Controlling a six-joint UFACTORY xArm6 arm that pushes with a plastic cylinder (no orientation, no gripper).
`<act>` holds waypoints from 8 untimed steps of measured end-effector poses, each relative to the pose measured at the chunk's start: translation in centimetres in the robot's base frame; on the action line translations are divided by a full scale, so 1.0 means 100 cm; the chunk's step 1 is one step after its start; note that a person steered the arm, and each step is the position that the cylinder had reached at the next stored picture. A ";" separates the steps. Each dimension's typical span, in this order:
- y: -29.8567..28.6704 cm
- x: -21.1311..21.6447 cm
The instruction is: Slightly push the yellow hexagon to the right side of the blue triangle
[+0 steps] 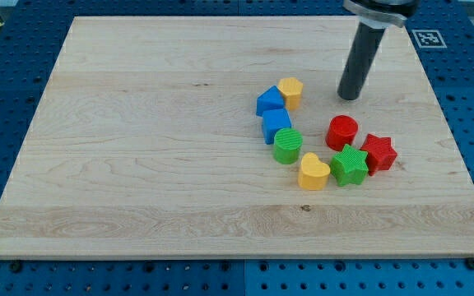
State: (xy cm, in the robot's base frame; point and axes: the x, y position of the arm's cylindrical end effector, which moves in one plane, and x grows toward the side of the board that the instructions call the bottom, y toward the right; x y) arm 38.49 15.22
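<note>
The yellow hexagon (290, 91) sits on the wooden board (138, 148), touching the upper right of the blue triangle (270, 101). My tip (350, 96) is down on the board to the right of the yellow hexagon, about a block's width of bare wood away from it, and above the red cylinder (342, 131).
A blue cube (276, 125) lies just below the blue triangle, with a green cylinder (287, 145) below that. A yellow heart (313, 173), a green star (350, 165) and a red star (378, 152) form a row at lower right.
</note>
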 end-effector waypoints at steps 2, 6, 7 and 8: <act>-0.004 -0.045; -0.155 -0.079; -0.163 -0.040; -0.159 -0.019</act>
State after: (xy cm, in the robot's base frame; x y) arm 36.57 -0.71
